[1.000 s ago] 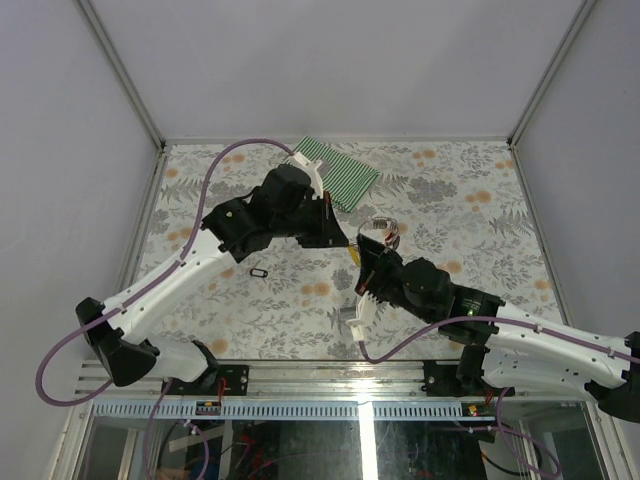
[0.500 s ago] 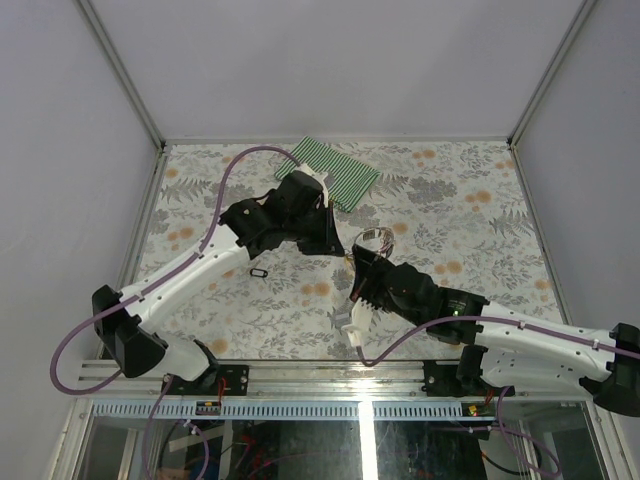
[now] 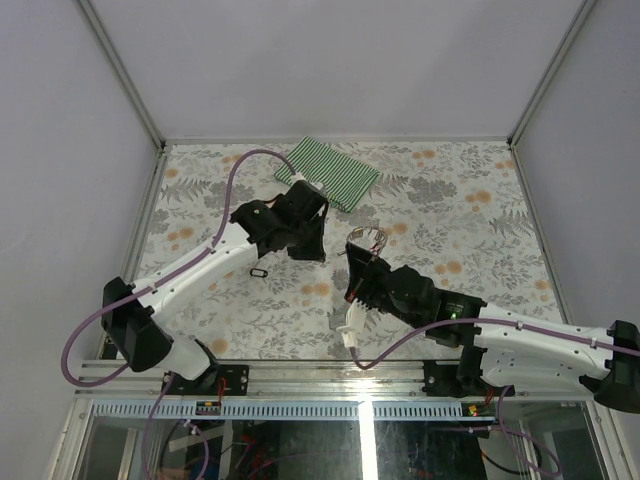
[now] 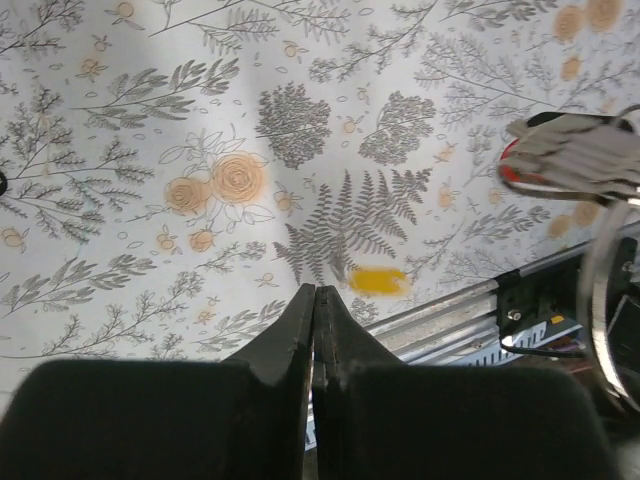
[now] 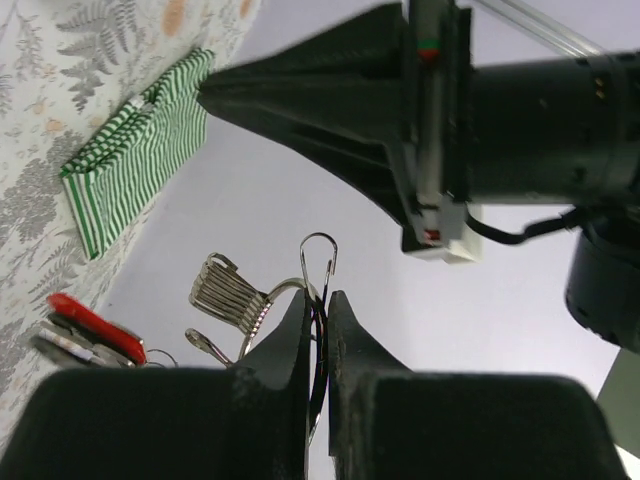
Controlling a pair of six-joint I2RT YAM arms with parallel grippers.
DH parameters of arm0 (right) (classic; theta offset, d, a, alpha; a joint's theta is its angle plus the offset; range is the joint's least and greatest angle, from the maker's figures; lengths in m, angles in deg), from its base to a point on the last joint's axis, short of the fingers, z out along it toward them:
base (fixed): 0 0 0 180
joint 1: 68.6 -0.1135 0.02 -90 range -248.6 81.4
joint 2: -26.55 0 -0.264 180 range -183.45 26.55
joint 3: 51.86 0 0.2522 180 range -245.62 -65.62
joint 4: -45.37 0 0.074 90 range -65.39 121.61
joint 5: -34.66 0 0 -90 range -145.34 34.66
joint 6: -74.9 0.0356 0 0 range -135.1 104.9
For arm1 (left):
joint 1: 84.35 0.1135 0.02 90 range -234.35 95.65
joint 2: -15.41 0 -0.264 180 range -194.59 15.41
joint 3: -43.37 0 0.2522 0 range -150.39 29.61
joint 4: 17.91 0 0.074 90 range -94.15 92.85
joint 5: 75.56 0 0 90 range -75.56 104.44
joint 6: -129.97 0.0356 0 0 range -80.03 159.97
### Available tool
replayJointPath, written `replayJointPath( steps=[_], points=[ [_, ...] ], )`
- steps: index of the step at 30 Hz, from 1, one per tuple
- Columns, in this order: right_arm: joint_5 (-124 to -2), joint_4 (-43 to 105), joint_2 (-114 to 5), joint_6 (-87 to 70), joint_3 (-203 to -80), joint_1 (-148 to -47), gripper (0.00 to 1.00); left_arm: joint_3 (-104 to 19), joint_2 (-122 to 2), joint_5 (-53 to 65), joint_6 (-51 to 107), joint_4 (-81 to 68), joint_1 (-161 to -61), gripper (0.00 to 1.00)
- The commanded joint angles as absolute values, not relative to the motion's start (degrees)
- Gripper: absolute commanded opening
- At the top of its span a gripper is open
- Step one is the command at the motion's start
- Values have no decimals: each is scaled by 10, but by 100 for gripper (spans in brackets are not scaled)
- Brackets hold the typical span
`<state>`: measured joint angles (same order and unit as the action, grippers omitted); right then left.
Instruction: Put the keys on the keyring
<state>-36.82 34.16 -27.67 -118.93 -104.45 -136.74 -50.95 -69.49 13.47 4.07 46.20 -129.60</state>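
Observation:
My right gripper (image 3: 361, 256) is shut on a thin wire loop of the keyring (image 3: 373, 238) and holds it above the table. In the right wrist view the wire sits between the fingertips (image 5: 300, 312), with the bunch of rings (image 5: 228, 291) and the red tag (image 5: 96, 326) to the left. My left gripper (image 3: 303, 240) is shut, nothing showing between its jaws (image 4: 315, 291). A blurred yellow tag (image 4: 378, 281) shows just beyond its tips; its key is not clear. The keyring's red tag (image 4: 515, 172) is at that view's right. The black-tagged key (image 3: 258, 272) lies on the table.
A folded green-and-white striped cloth (image 3: 335, 172) lies at the back of the flowered table, also in the right wrist view (image 5: 138, 152). The metal rail of the table's near edge (image 4: 450, 305) runs well away from the left gripper's tips. The left arm's wrist (image 5: 440, 110) fills the top of the right wrist view.
My left gripper has drawn back to the left, away from the keyring. The right gripper has shifted a little left and nearer with the keyring still in it.

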Motion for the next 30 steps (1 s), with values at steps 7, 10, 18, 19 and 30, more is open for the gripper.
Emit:
replayJointPath(
  steps=[7,10,18,19,30],
  points=[
    [-347,422,-231,-1154,-1057,-1373,0,-479,-628,137,74,415,-1294,0],
    [-331,432,-217,-1119,-1046,-1373,0,-469,-602,138,76,389,-1293,0],
    [-270,358,-144,-812,-1069,-1378,0,-392,-549,118,87,298,-1294,17],
    [-265,322,-141,-734,-1094,-1378,0,-383,-548,118,89,289,-1294,19],
    [-348,202,-70,-414,-1173,-1378,0,-297,-511,143,94,168,-1329,40]
  ],
)
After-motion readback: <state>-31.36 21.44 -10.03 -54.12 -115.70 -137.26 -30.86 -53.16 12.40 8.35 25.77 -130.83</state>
